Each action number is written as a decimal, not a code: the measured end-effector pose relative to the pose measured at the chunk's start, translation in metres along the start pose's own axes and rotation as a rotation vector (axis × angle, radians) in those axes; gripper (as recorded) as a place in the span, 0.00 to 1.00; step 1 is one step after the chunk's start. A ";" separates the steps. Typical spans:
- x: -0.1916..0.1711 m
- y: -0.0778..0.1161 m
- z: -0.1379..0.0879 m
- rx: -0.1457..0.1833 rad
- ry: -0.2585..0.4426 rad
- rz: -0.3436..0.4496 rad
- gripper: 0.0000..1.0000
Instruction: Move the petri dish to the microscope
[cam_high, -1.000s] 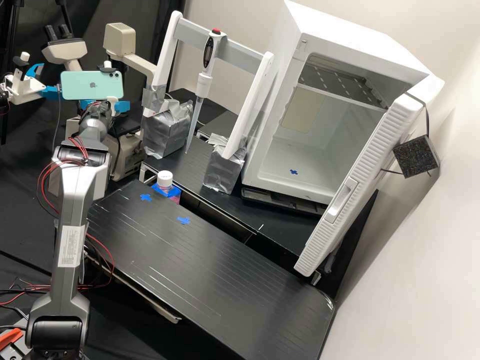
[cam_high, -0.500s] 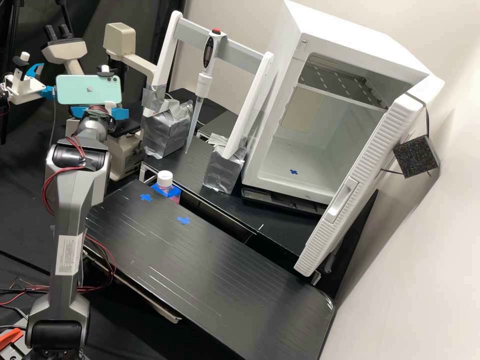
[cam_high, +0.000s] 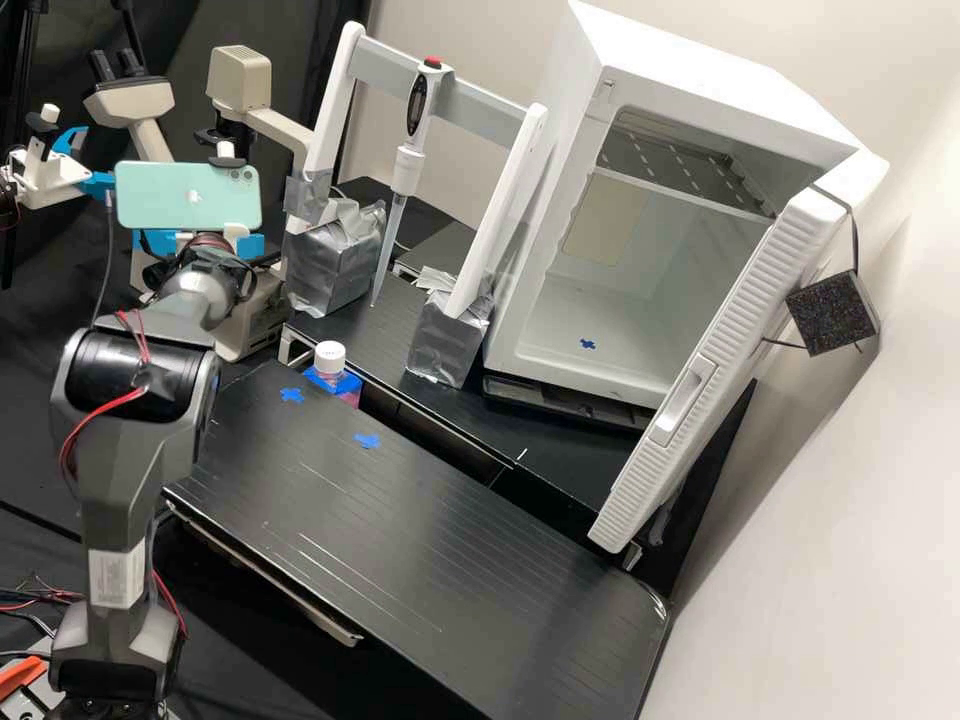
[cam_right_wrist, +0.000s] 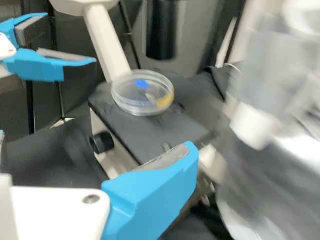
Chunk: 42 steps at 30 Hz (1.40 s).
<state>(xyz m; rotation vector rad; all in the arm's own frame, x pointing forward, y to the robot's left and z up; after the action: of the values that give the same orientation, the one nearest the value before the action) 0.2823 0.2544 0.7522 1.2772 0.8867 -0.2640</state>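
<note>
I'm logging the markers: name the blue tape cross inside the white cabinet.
The cross at the bottom of the cabinet, below its shelf; the other two crosses lie on the black bench.

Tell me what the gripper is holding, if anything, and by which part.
Nothing is held: the gripper has its blue fingers spread apart, and the petri dish rests on the microscope's black stage, clear of them.
</note>
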 end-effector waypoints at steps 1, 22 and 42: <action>-0.010 0.002 0.001 0.001 -0.002 0.015 1.00; -0.167 -0.046 0.077 0.315 -0.456 0.480 1.00; -0.187 -0.038 0.094 0.206 -0.071 1.210 1.00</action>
<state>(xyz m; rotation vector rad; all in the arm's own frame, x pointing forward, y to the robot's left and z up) 0.1764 0.1034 0.8580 1.7608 -0.0822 0.5684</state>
